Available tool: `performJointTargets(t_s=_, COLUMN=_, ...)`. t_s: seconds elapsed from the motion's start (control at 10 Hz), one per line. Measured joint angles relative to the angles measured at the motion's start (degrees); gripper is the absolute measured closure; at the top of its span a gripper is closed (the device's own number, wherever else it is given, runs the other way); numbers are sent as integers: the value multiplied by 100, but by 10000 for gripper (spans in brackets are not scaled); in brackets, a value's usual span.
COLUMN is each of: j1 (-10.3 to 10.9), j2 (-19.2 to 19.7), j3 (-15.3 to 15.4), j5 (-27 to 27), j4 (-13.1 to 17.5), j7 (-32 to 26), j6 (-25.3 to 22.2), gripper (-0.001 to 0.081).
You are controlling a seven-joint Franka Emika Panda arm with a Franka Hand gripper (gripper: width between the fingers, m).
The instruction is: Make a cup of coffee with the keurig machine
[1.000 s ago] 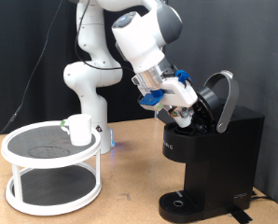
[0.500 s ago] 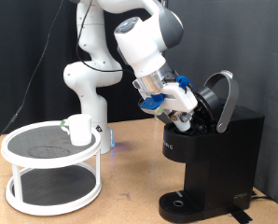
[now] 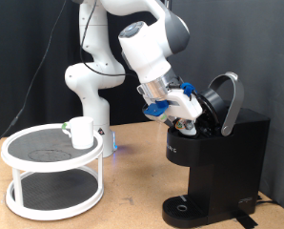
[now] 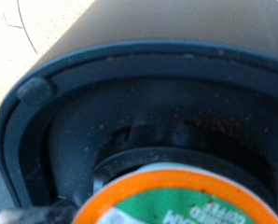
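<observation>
Exterior view: gripper [image 3: 191, 118] at open keurig machine [image 3: 218, 143], cup [image 3: 82, 132] well apart.

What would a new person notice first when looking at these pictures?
The eye goes first to the big white arm bent over the keurig machine on the exterior view's right, its lid raised and the gripper at the opening. In the wrist view a pod with an orange and green top is held at the mouth of the dark chamber. On the exterior view's left, the cup stands on a round white stand.

One cup [image 3: 81, 132], one keurig machine [image 3: 218, 162], one pod [image 4: 181, 202], one two-tier stand [image 3: 54, 172].
</observation>
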Motion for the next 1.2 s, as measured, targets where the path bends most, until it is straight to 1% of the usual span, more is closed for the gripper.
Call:
performJointTargets(t_s=0.3, j1=-1, j2=67, j3=15, j5=0, j4=8, j7=7, j6=11, gripper=426)
performJointTargets(t_s=0.4, j1=-1, j2=86, j3=23, j5=29, j4=35, j7=7, j6=39, gripper=240)
performJointTargets(t_s=0.5, j1=-1, j2=87, j3=25, j5=41, j4=43, j7=7, j6=39, gripper=240)
performJointTargets(t_s=0.6, j1=-1, j2=87, j3=25, j5=55, j4=45, j7=5, j6=39, gripper=111)
performJointTargets(t_s=0.7, j1=-1, j2=86, j3=25, j5=77, j4=45, j7=-6, j6=34, gripper=78)
performJointTargets(t_s=0.9, j1=-14, j2=57, j3=10, j5=138, j4=46, j7=-27, j6=-86, gripper=73)
performJointTargets(t_s=1.2, j1=-75, j2=-109, j3=-125, j5=210, j4=35, j7=-131, j6=-397, gripper=72)
